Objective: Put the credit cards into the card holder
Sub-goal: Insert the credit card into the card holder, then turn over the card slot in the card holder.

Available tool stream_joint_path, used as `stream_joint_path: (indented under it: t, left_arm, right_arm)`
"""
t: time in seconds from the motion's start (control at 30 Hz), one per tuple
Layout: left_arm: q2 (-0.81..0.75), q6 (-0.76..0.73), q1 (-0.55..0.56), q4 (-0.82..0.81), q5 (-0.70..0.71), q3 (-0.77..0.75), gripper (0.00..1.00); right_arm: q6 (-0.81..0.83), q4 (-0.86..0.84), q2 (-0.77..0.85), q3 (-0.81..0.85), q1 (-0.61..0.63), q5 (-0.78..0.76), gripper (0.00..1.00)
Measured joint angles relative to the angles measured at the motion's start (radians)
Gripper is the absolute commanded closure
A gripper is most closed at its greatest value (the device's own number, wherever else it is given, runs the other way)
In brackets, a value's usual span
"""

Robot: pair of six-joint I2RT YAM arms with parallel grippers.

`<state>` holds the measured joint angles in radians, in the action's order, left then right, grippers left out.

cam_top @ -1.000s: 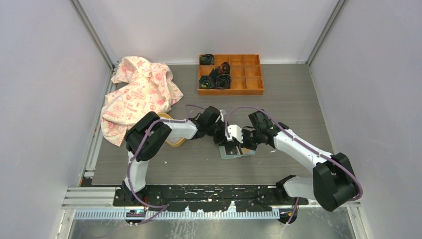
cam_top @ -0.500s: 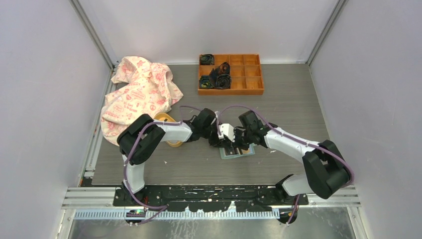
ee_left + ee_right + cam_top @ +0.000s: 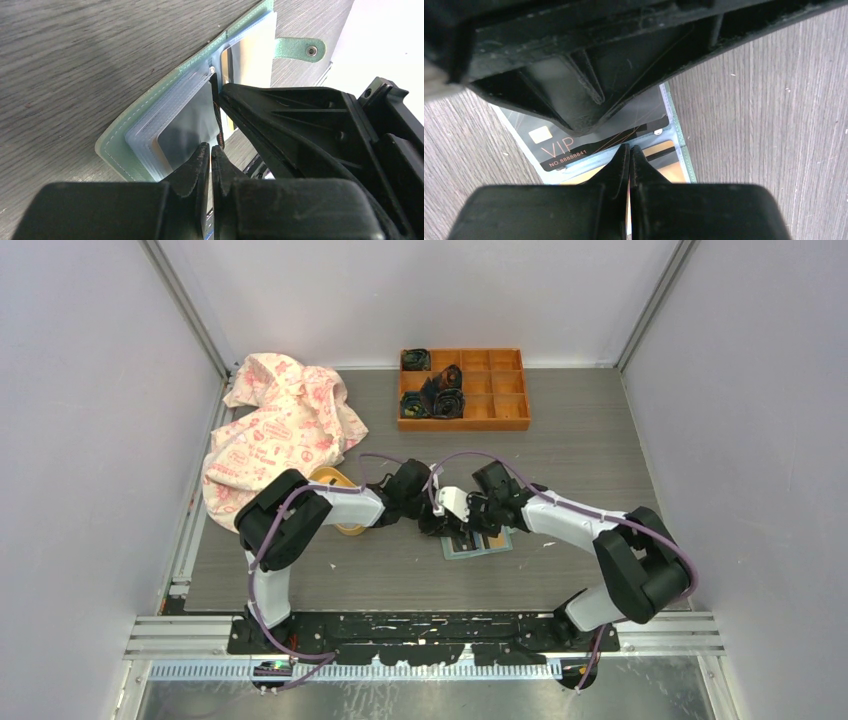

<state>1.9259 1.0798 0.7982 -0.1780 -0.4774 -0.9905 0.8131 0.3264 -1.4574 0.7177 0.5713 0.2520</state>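
1. Top external view: I see both arms bent inward. The left gripper (image 3: 437, 523) and right gripper (image 3: 472, 527) meet tip to tip over the card holder (image 3: 492, 544). The holder lies open on the table (image 3: 600, 440), midway across and toward the near edge.
2. Right wrist view: the right gripper (image 3: 629, 150) has its fingers pressed together on the lower edge of a black VIP card (image 3: 569, 147). I read this as a push on that card.
3. The card sits in the open holder. Beside it, a gold card (image 3: 664, 150) with a dark stripe lies in a clear sleeve.
4. Left wrist view: the black VIP card (image 3: 216, 110) lies flat, mostly inside one of the holder's clear sleeves. One end reaches the left gripper (image 3: 210, 152).
5. The left fingers are drawn in to a thin slit. I cannot tell whether they clamp the card.
6. The snap tab (image 3: 299, 48) lies flat on the table.
7. Surroundings:
   - A patterned cloth (image 3: 280, 430) lies at far left.
   - An orange compartment tray (image 3: 490, 390) sits at the back.
   - A yellow dish (image 3: 345, 525) lies partly under the left arm.
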Motion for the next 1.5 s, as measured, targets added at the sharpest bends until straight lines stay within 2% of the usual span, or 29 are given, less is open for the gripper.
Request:
stream_joint_path:
  t: [0.17,0.2,0.23,0.47,0.6,0.73,0.87,0.93,1.0,1.03,1.07,1.2,1.4,1.5]
  left_arm:
    - [0.000,-0.002,0.000,-0.006,-0.001,0.003,0.92]
    - [0.000,-0.005,0.000,-0.007,-0.002,0.003,0.91]
    - [-0.002,-0.014,0.000,-0.008,-0.002,0.004,0.91]
    - [-0.079,-0.118,0.006,0.049,0.046,0.023,0.90]
    - [-0.196,-0.205,0.024,0.082,0.090,0.031,0.88]
    - [-0.393,-0.289,0.046,0.081,0.123,0.065,0.82]
    - [-0.571,-0.368,0.051,0.080,0.153,0.119,0.71]
    - [-0.640,-0.410,0.043,0.087,0.175,0.156,0.58]
    - [-0.694,-0.450,0.031,0.105,0.195,0.192,0.46]
    - [-0.721,-0.466,0.024,0.119,0.208,0.214,0.39]
    - [-0.750,-0.483,0.016,0.134,0.226,0.236,0.33]
    - [-0.851,-0.512,0.000,0.146,0.288,0.332,0.03]
    - [-0.976,-0.467,-0.002,0.096,0.385,0.508,0.01]
    - [-1.023,-0.431,-0.002,0.025,0.414,0.597,0.03]
  right_arm:
    - [0.000,0.013,-0.002,0.010,-0.014,-0.003,0.98]
    - [-0.005,0.038,0.010,0.016,-0.038,0.042,0.89]
    - [-0.005,0.039,0.011,0.017,-0.039,0.044,0.87]
    - [-0.071,0.157,0.208,0.036,-0.164,0.288,0.73]
    - [-0.118,0.191,0.278,0.072,-0.211,0.376,0.65]
    - [-0.157,0.223,0.315,0.090,-0.249,0.428,0.58]
    - [-0.166,0.262,0.330,0.104,-0.303,0.458,0.47]
    - [-0.169,0.285,0.344,0.109,-0.346,0.473,0.39]
    - [-0.170,0.303,0.370,0.109,-0.393,0.488,0.25]
    - [-0.172,0.309,0.382,0.109,-0.412,0.494,0.16]
    - [-0.169,0.312,0.396,0.109,-0.436,0.501,0.02]
    - [-0.167,0.321,0.443,0.109,-0.521,0.528,0.01]
    - [-0.247,0.291,0.428,0.108,-0.631,0.588,0.00]
    - [-0.274,0.312,0.340,0.119,-0.664,0.667,0.00]
